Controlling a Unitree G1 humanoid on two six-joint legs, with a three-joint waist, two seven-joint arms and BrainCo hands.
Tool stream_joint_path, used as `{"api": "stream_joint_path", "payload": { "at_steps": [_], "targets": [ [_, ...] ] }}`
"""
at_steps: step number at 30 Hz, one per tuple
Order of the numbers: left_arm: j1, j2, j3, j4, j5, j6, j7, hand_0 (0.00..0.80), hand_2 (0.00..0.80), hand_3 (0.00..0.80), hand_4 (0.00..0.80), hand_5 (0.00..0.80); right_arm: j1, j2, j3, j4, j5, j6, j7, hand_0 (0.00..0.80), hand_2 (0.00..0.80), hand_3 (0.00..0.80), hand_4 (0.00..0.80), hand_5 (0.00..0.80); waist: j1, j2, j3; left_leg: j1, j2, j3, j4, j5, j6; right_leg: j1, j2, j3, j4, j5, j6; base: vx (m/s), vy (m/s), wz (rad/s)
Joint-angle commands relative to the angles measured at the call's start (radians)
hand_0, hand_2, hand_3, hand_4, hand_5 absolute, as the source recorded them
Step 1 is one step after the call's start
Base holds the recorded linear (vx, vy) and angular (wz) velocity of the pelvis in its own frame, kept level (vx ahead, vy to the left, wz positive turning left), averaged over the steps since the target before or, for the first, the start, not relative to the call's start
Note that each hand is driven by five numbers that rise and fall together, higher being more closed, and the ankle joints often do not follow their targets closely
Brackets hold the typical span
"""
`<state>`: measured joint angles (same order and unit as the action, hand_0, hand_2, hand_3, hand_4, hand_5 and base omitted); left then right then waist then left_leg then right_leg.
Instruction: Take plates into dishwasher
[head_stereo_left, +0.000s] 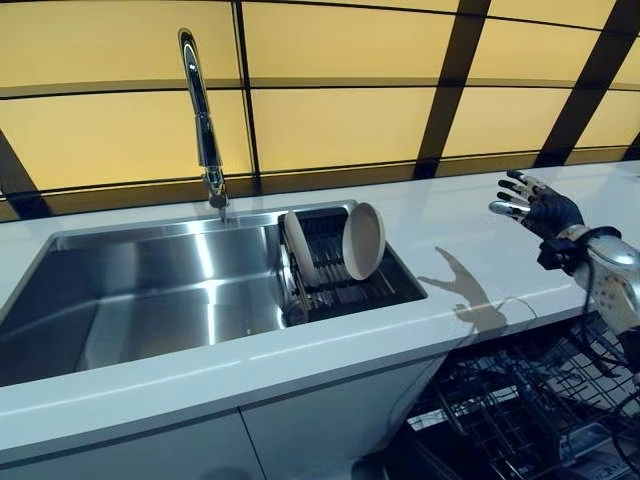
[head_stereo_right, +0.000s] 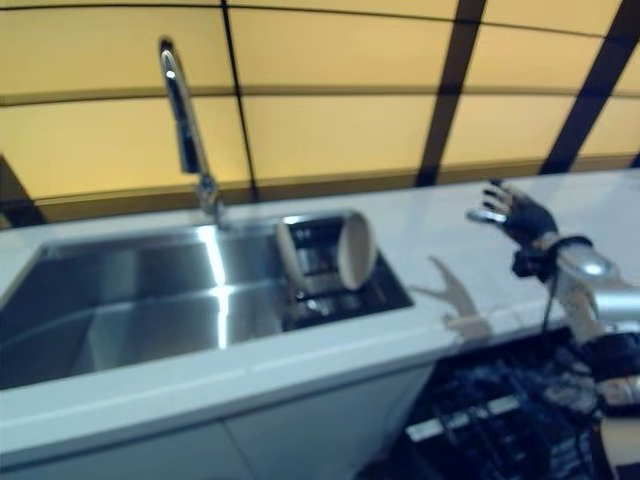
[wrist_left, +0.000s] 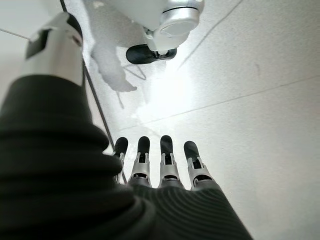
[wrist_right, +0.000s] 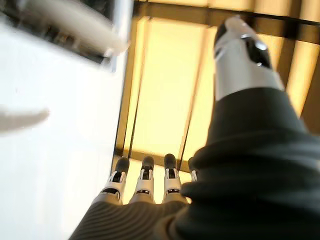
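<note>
2 beige plates stand on edge in a dark rack (head_stereo_left: 345, 285) at the right end of the sink (head_stereo_left: 130, 290): left plate (head_stereo_left: 298, 248) leaning, right plate (head_stereo_left: 362, 241) upright with its face toward the camera, a gap between them. Neither is touched by a hand. Sink is stainless steel, basin bare and shiny. Chrome faucet (head_stereo_left: 203, 125) rises behind the basin, just left of the rack.

Sink is set in a white countertop (head_stereo_left: 450, 250). White cabinet fronts below it. At lower right, under the counter edge, the open dishwasher (head_stereo_left: 520, 410) shows its wire rack; what is in it cannot be told.

Right hand (head_stereo_left: 535, 205) is raised over the counter well right of the plates, fingers spread and straight, holding nothing. Left hand (wrist_left: 165, 170) shows only in its wrist view, fingers straight, empty, aimed at a pale speckled floor.

Back wall is yellow panels (head_stereo_left: 340, 125) split by dark strips (head_stereo_left: 450, 85).

No readable writing or labels anywhere.
</note>
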<state>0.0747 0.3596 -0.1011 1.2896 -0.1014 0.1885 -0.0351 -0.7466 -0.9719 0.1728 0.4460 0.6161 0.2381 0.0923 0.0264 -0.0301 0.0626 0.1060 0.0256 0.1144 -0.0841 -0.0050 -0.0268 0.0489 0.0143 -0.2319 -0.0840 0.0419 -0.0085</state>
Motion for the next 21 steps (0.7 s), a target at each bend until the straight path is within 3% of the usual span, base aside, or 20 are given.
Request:
{"api": "stream_joint_path", "payload": {
  "at_steps": [1, 3, 7, 14, 21],
  "targets": [
    [-0.012, 0.026, -0.041, 0.035, -0.02, 0.017, 0.024, 0.0, 0.0, 0.0, 0.0, 0.0, -0.157, -0.059, 0.059, 0.041, -0.225, -0.086, -0.16, 0.0, 0.0, 0.0, 0.0, 0.0, 0.058, -0.074, -0.038, -0.009, -0.016, 0.011, -0.003, -0.01, -0.017, 0.037, -0.12, -0.002, 0.003, 0.025, 0.147, -0.003, 0.022, 0.05],
    [-0.008, 0.021, -0.046, 0.019, -0.018, 0.028, 0.021, 0.0, 0.0, 0.0, 0.0, 0.0, -0.212, -0.074, 0.122, -0.017, -0.392, -0.066, -0.196, 0.0, 0.0, 0.0, 0.0, 0.0, 0.07, -0.073, -0.035, -0.014, -0.018, 0.002, -0.003, -0.005, -0.018, 0.037, -0.123, -0.006, 0.001, 0.027, 0.149, 0.001, 0.041, 0.09],
    [-0.013, 0.015, -0.049, -0.001, -0.011, 0.055, 0.017, 0.0, 0.0, 0.0, 0.0, 0.0, -0.265, -0.07, 0.2, -0.055, -0.48, 0.003, -0.193, 0.0, 0.0, 0.0, 0.0, 0.0, 0.086, -0.073, -0.035, -0.02, -0.019, -0.009, -0.003, -0.002, -0.019, 0.041, -0.126, -0.015, -0.003, 0.026, 0.149, 0.007, 0.031, 0.08],
    [-0.011, 0.018, -0.057, -0.009, 0.003, 0.064, 0.019, 0.0, 0.0, 0.0, 0.0, 0.0, -0.336, -0.078, 0.295, -0.027, -0.659, -0.014, -0.209, 0.0, 0.0, 0.0, 0.0, 0.0, 0.111, -0.078, -0.036, -0.032, -0.019, -0.026, -0.003, 0.002, -0.021, 0.038, -0.132, -0.031, -0.003, 0.026, 0.155, -0.01, 0.015, 0.11],
    [-0.013, 0.019, -0.061, -0.024, 0.012, 0.078, 0.007, 0.0, 0.0, 0.0, 0.0, 0.0, -0.362, -0.067, 0.344, -0.011, -0.629, 0.041, -0.18, 0.0, 0.0, 0.0, 0.0, 0.0, 0.12, -0.079, -0.034, -0.035, -0.02, -0.035, -0.003, 0.003, -0.021, 0.039, -0.134, -0.037, -0.003, 0.027, 0.156, 0.0, 0.013, 0.04]
  ]
}}
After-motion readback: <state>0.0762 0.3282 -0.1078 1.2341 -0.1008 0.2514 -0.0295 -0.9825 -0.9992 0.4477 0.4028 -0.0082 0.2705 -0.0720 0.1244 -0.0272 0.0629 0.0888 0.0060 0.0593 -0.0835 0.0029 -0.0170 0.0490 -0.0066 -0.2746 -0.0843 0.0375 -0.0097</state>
